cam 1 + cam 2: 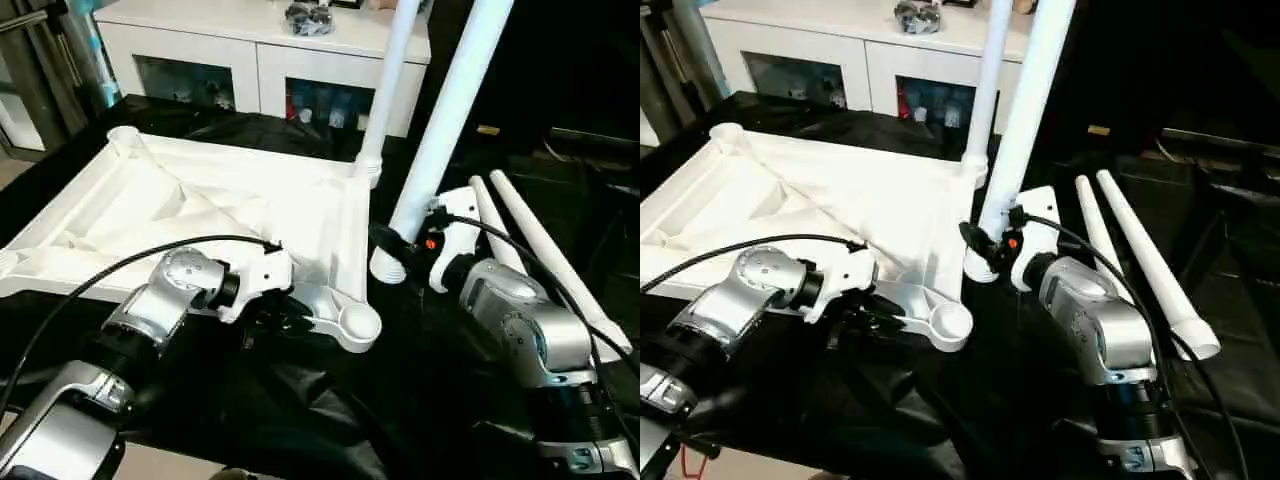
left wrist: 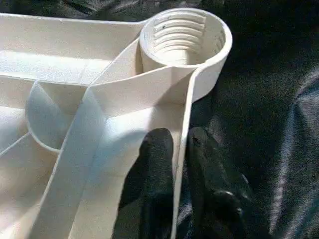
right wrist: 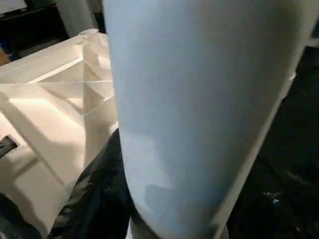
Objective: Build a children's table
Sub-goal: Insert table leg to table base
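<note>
**Tabletop flipped over, one leg in, another one in the robot's grip**

Tabletop (image 1: 200,215) is lying upside down on the black cloth (image 1: 400,400), ribbed side up, so you can see all the diagonal ribs and the round sockets at the corners. I'll use it as the reference for everything else.

At its far right corner there's already a leg (image 1: 392,80) standing straight up out of the socket. Just off the right edge of the tabletop, the right gripper (image 1: 395,248) has its black fingers clamped around a second leg (image 1: 450,120), low down near its bottom end. That one leans a bit, and its foot sits just outside the tabletop's right rim, between the two right-hand corners. From the wrist camera the tube is right up against the lens.

At the near right corner, the empty socket (image 2: 184,37) is open and you can see the threads inside. The left gripper (image 2: 179,184) is just to the left of it, fingers pinching the tabletop's thin edge wall, one finger inside the rim and one outside.

Two more legs (image 1: 1140,260) lie side by side on the cloth, well off to the right of the tabletop.

Beyond the tabletop's far edge stands a white cabinet (image 1: 260,50) with glass doors.
</note>
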